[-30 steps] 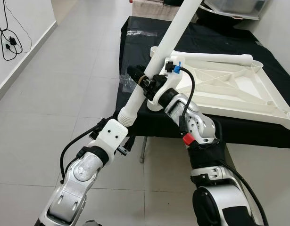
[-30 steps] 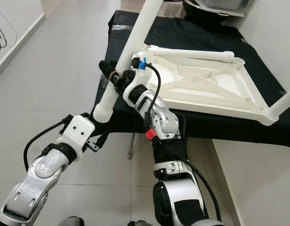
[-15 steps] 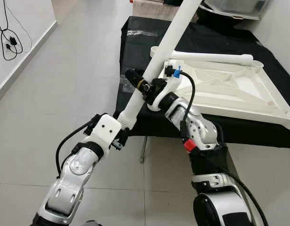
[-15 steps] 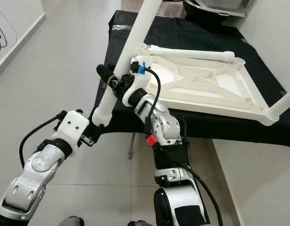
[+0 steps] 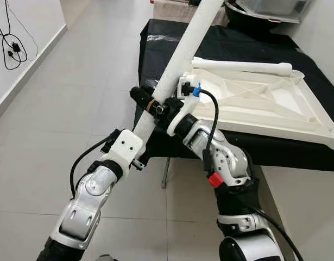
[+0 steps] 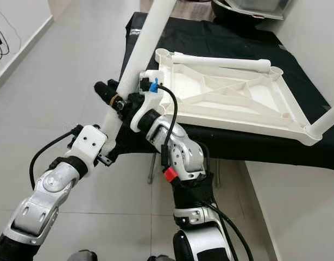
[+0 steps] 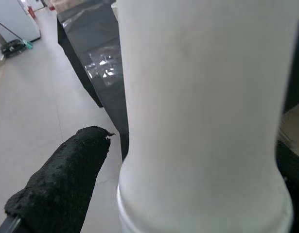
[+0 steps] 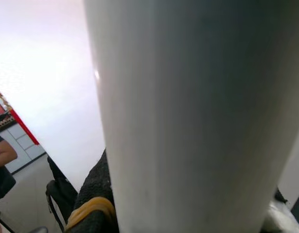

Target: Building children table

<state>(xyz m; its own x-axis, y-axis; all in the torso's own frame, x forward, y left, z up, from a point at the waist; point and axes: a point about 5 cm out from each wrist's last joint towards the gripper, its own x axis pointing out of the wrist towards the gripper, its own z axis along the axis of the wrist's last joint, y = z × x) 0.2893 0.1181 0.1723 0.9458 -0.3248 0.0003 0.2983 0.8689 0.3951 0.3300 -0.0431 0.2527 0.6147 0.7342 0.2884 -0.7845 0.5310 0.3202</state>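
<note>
A long white table leg (image 5: 175,60) slants up from lower left to upper right, just left of the tabletop's near left corner. My left gripper (image 5: 138,142) is open around its ribbed lower end; a black finger (image 7: 61,184) lies beside the tube. My right gripper (image 5: 149,103) is shut on the leg higher up, its fingers wrapped round the tube (image 8: 188,111). The white tabletop (image 5: 264,103) lies upside down on the black-covered table (image 5: 156,54). A second leg (image 5: 243,66) lies along its far edge. A third leg (image 6: 327,122) sticks up at its near right corner.
A clear plastic bag (image 5: 156,39) lies on the black cloth at the far left. A grey bin (image 5: 275,8) stands at the back. Cables (image 5: 12,46) hang by the left wall. Tiled floor stretches to the left of the table. A person's arm (image 8: 1,155) is at a distance.
The right gripper has carried the leg a little to the left. The left arm has barely moved.
</note>
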